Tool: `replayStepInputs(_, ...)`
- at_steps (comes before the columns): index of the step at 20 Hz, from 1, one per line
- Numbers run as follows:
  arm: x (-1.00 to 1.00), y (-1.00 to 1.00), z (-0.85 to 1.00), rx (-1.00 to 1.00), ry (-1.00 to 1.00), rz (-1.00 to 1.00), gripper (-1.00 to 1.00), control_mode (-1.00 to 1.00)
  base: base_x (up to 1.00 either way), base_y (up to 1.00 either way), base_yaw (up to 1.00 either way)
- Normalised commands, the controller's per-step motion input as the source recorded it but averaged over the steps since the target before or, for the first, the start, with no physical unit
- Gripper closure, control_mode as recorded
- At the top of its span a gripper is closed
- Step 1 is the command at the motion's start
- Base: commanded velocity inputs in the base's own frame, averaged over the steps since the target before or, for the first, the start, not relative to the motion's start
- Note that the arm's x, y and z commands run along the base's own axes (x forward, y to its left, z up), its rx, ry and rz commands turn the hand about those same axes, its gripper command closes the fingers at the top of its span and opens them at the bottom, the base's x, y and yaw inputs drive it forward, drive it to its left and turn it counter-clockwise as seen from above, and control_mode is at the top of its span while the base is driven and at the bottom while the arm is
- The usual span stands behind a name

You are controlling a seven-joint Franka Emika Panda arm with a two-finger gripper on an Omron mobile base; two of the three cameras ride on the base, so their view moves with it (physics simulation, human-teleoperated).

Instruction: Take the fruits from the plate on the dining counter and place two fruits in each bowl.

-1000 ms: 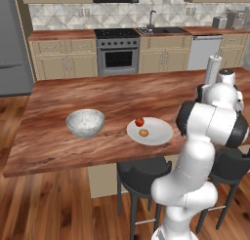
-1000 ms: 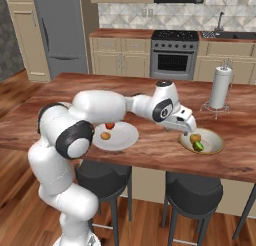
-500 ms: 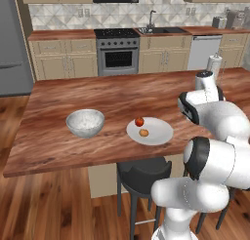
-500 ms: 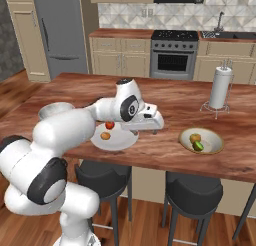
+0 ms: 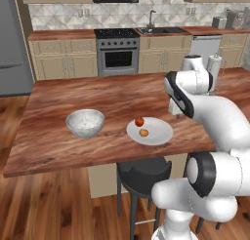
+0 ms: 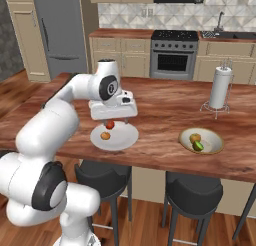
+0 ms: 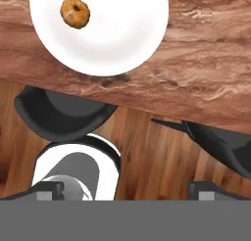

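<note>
Two fruits on the plate [image 6: 125, 140] as before; open, empty claw [image 6: 114, 110] not yet above them.

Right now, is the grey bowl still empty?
Empty: the grey bowl shows only its bare inside, while two fruits lie in the beige bowl.

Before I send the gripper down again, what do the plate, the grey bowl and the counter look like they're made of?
Plate: plain glossy white, likely glazed ceramic; flat, even colour. Grey bowl: speckled grey-white, looks like stoneware, possibly matte. Dining counter: reddish-brown with streaked grain, reads as polished wood, though it could be a wood-look laminate.
</note>
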Motion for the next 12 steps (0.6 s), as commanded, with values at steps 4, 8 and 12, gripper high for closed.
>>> replayStepInputs(4, 0.0, 0.16, -0.12, 0.21, -0.09, 0.0, -1.0, -1.0, 0.0, 0.0, 0.0)
replayStepInputs(8, 0.01, 0.95, -0.26, 0.0, -0.16, -0.22, -1.0, -1.0, 0.0, 0.0, 0.0)
replayStepInputs(12, 0.03, 0.93, -0.23, 0.0, -0.1, -0.26, -1.0, -1.0, 0.0, 0.0, 0.0)
